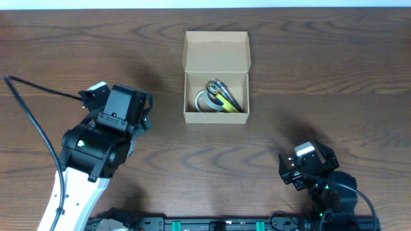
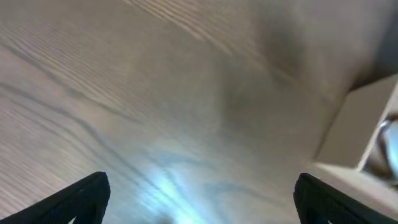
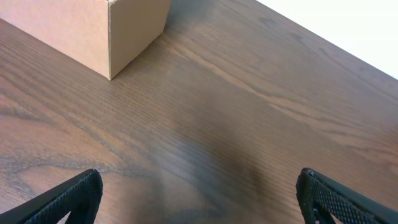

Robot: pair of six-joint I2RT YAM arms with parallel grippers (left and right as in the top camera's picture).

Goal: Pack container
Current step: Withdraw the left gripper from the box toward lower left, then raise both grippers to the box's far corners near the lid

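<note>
Both grippers have their fingers spread wide and grip nothing. The left gripper (image 2: 202,205) hangs over the wooden table (image 1: 64,45), just left of the container (image 1: 216,117). The right gripper (image 3: 199,202) is near the table's front edge, well apart from the box. There is one container, standing at the middle of the table toward the far side, with its lid flap folded back. It holds one pale tape roll (image 1: 204,101) beside dark and yellow items (image 1: 228,101). Those items are several separate pieces.
</note>
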